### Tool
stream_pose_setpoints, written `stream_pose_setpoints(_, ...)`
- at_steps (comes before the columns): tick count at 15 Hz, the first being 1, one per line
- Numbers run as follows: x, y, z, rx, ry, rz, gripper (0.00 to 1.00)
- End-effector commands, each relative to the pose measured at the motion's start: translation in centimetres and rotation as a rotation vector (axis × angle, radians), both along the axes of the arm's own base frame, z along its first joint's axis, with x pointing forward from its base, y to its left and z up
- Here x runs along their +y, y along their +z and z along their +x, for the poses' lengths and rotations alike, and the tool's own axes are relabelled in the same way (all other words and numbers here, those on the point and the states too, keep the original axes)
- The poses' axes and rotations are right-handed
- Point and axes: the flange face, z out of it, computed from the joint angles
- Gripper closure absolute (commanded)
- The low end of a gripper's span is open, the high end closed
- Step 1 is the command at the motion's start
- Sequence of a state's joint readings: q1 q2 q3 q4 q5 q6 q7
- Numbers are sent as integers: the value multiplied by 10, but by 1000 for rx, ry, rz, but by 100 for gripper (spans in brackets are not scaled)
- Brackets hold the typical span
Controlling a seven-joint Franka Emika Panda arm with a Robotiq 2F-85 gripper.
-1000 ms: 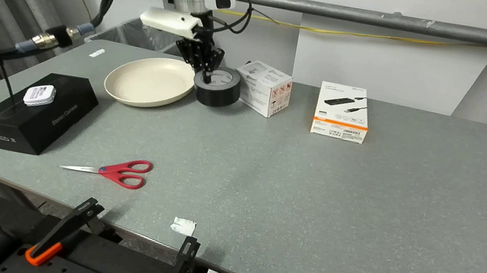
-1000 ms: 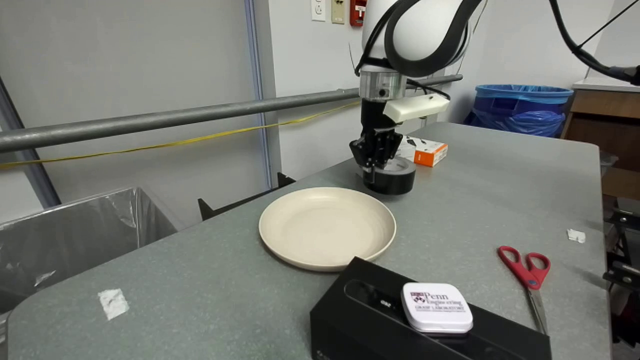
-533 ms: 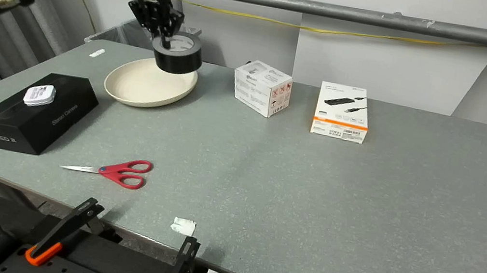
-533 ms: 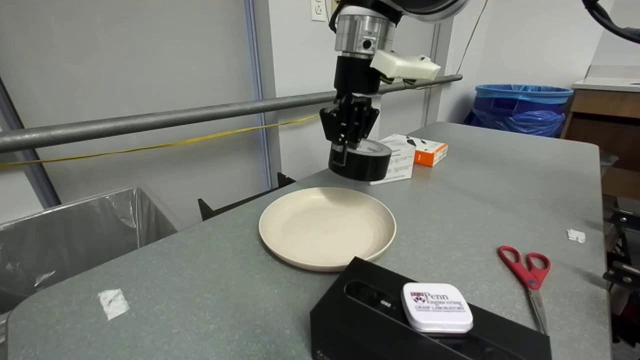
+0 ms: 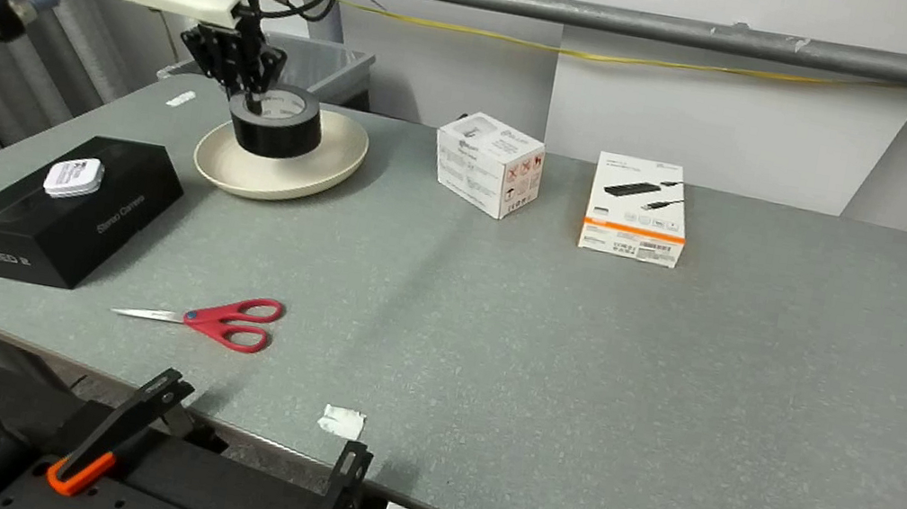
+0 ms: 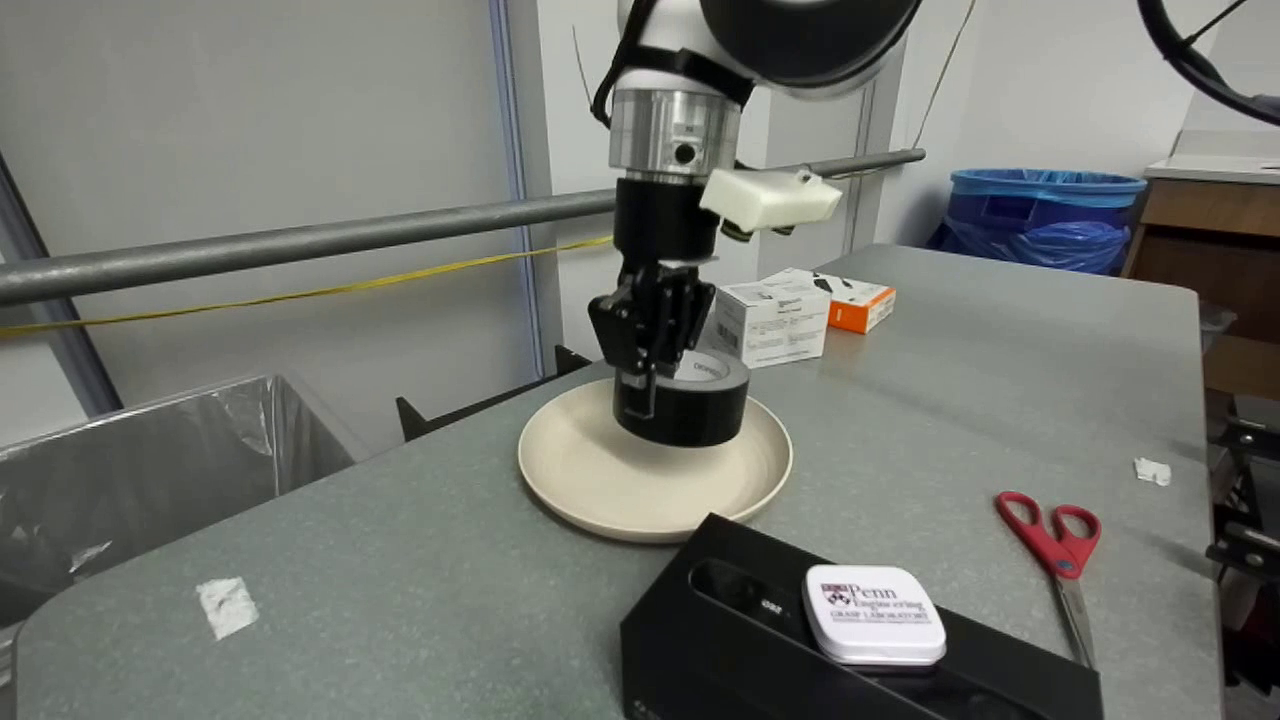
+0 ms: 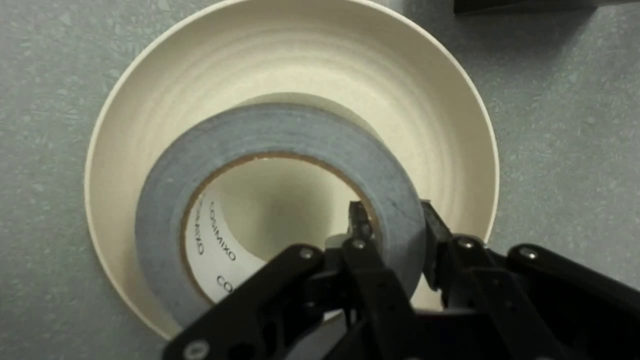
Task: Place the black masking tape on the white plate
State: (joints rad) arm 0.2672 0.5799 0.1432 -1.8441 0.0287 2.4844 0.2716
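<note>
Biggest change: the black masking tape [image 6: 690,418]. A second ago it was beside the white plate [image 6: 600,490], next to the white box [image 5: 486,164], by the worktop's [image 5: 667,398] long edge on the side of the grey pipe [image 5: 725,36]. Half a second ago, higher up. Now lower again and further toward the rounded corner, over the plate in both exterior views. Tape roughly level, hollow facing up; shadow on the plate below it. Whether its underside touches the plate, cannot tell.

Arm [image 6: 680,130] has travelled with it along the pipe-side edge toward that corner.

Gripper [image 7: 394,217]: clamped on the tape's ring wall, the gap between its tips just the thickness of that wall. Wrist view has one finger [image 7: 372,272] down inside the hollow, its partner outside against the ring.

Unmoved since the earlier frames: plate, near the pipe-side edge toward the rounded corner; white box and orange-banded box [image 5: 637,202], further along the same edge; red-handled scissors [image 5: 229,321], toward the opposite long edge; black box [image 5: 94,225] with the white tin [image 5: 74,177] on top, toward the short edge at the rounded-corner end.
</note>
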Motion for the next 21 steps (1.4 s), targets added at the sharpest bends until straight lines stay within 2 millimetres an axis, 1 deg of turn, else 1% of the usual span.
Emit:
stream_pose_setpoints(1, 13, -32, 15, -17, 32, -60, 94)
stream_pose_setpoints(4, 18, -51, 16, -24, 57, -96, 94)
stream_pose_setpoints(5, 20, -53, 14, -22, 64, -103, 49)
stream_pose_setpoints(6, 22, -52, 11, -26, 75, -112, 49)
stream_pose_setpoints(8, 26, -44, 5, -41, 94, -119, 34)
stream_pose_setpoints(9, 29, -39, 2, -51, 90, -117, 26)
stream_pose_setpoints(11, 33, -28, -2, -63, 87, -106, 12)
stream_pose_setpoints(12, 34, -22, -5, -67, 82, -101, 4)
stream_pose_setpoints(13, 33, -15, -8, -76, 72, -105, 1)
stream_pose_setpoints(17, 22, 14, -13, -88, 16, -96, 0)
stream_pose_setpoints(18, 31, -3, -2, -73, 48, -82, 0)
stream_pose_setpoints(19, 30, 2, -3, -77, 45, -81, 0)
stream_pose_setpoints(21, 30, 0, -3, -74, 46, -82, 0)
